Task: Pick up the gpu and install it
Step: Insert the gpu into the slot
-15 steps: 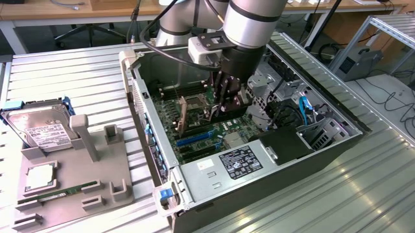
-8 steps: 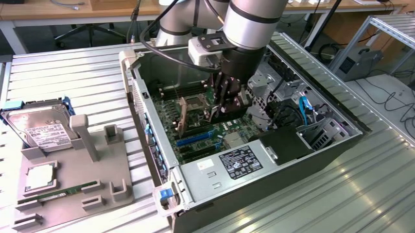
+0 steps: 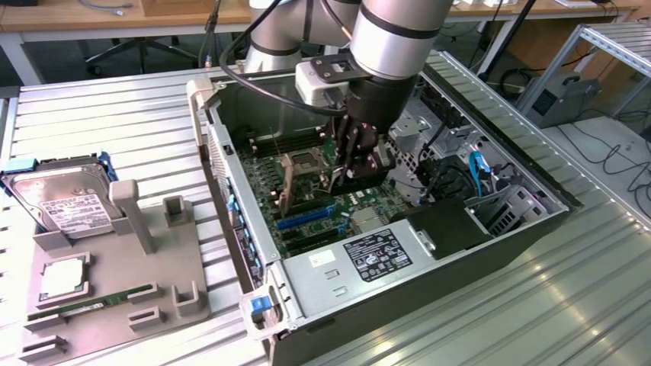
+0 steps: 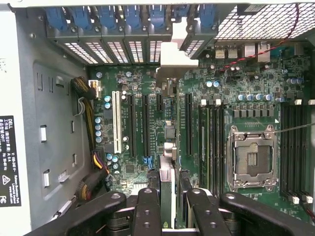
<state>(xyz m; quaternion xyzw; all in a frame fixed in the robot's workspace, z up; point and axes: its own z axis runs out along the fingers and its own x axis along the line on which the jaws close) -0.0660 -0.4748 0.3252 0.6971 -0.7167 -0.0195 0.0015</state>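
Inside the open computer case [image 3: 254, 229], the gripper [image 4: 167, 199] is part-closed on the gpu [image 4: 167, 162], held edge-on with its silvery bracket toward the rear slot covers [image 4: 123, 24] (apparently to line up with a motherboard [image 4: 236, 98] slot).

Silver-grey tubular arm [image 3: 397, 30] with black joint bands, a white wrist box, a black looping cable, and black screw-studded fingers [image 4: 146, 211].
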